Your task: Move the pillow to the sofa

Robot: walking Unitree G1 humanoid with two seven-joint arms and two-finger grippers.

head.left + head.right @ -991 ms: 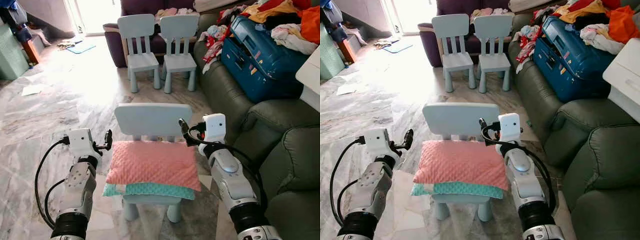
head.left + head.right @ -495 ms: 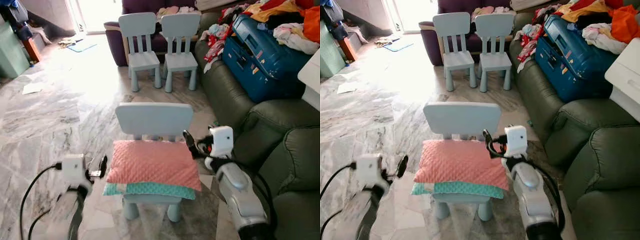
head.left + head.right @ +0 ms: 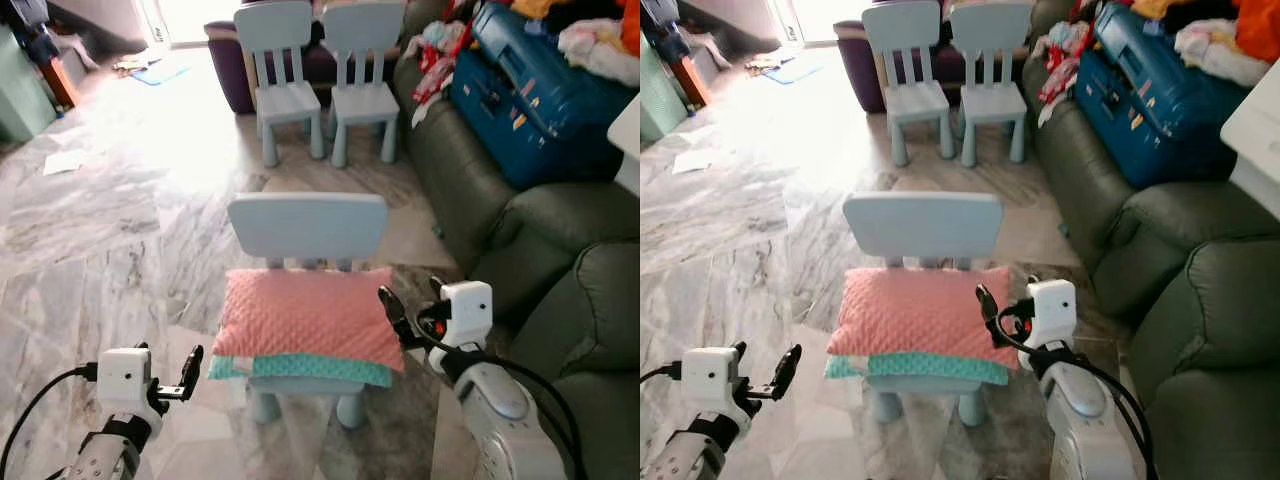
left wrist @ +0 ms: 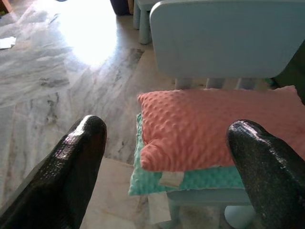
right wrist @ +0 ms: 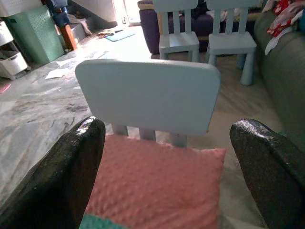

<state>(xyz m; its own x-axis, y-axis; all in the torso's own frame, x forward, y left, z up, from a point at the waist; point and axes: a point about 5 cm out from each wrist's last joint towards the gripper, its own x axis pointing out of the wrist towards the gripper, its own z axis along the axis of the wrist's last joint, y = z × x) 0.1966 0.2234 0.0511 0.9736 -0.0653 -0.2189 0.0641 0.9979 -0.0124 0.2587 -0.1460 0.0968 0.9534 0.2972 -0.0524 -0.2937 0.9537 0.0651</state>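
Note:
A pink dotted pillow lies on top of a teal pillow on the seat of a small pale blue chair. The green sofa stands to the right of the chair. My left gripper is low at the chair's left front, open, a little short of the pillow's corner. My right gripper is open at the pillow's right edge, touching or nearly touching it. The left wrist view has the pink pillow between its open fingers. In the right wrist view the pillow lies under the chair back.
A blue suitcase and heaped clothes cover the sofa's far end. Two more small chairs stand ahead by a purple couch. The marble floor is open to the left; a sofa armrest is close on the right.
Both arms have dropped lower and pulled back toward me. The camera has tilted down and come closer to the chair. The pillows have not moved.

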